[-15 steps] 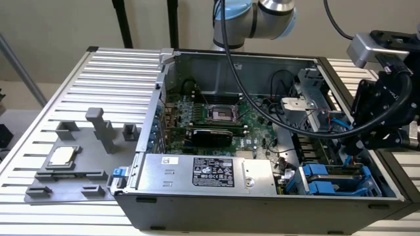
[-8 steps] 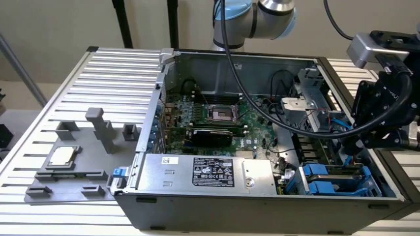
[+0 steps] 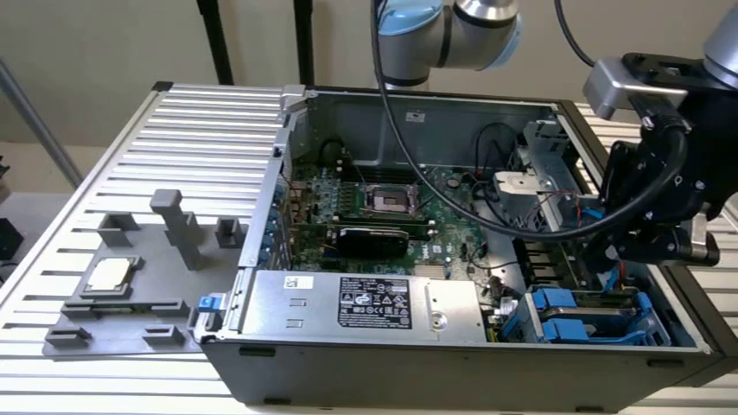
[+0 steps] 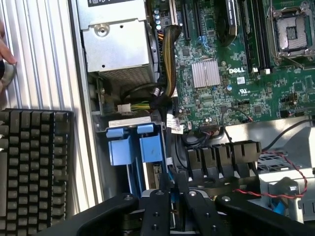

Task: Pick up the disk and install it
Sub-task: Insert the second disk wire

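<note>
The pick-up step is under way: the gripper [image 4: 171, 206] is hanging over the drive bay [image 3: 663, 324] at the exterior frame's lower right, its jaws seemingly clenching the blue rail of the disk [image 4: 147, 147] standing there. Lifting is calling for a straight pull, clearing the red-black wires [image 4: 275, 189].

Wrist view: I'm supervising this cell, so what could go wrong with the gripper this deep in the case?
The red and black wires run right beside the gripper and could snag. The blue carriers sit close by; a bump could knock them askew. A person's hand is on the table nearby.
</note>
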You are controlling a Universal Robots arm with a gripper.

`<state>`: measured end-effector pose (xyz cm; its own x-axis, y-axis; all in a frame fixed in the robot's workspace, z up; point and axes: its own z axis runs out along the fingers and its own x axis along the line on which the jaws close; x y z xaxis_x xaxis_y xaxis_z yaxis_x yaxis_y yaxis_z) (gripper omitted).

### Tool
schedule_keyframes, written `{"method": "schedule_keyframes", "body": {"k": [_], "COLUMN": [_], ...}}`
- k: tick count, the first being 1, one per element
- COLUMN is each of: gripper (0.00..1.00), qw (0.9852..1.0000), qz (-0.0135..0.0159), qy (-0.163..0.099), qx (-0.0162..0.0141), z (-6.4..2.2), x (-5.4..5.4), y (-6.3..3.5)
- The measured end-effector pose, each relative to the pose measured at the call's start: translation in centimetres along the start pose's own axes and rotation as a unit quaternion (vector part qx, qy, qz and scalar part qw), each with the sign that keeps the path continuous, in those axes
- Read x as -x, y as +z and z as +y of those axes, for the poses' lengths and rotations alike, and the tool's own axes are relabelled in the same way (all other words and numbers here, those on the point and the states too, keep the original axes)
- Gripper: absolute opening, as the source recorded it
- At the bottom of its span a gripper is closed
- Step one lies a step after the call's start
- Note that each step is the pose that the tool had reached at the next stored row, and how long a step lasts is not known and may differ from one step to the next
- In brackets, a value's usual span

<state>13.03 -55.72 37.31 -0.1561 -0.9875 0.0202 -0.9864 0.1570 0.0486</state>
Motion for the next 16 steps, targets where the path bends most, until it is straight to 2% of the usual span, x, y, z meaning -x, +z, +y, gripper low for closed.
{"method": "schedule_keyframes", "body": {"k": [4, 7, 13, 16], "gripper": [0.16, 0.16, 0.16, 0.16], "qw": [1.0000, 0.9999, 0.9997, 0.9994], "qz": [-0.0018, -0.0031, -0.0049, -0.0051], "qy": [-0.003, -0.007, -0.019, -0.026], "qx": [-0.0054, -0.0093, -0.0179, -0.0209], "z": [0.48, 0.47, 0.43, 0.36], "x": [-0.4, -0.8, -0.9, -0.9], "y": [0.24, 0.58, 1.08, 1.37]}}
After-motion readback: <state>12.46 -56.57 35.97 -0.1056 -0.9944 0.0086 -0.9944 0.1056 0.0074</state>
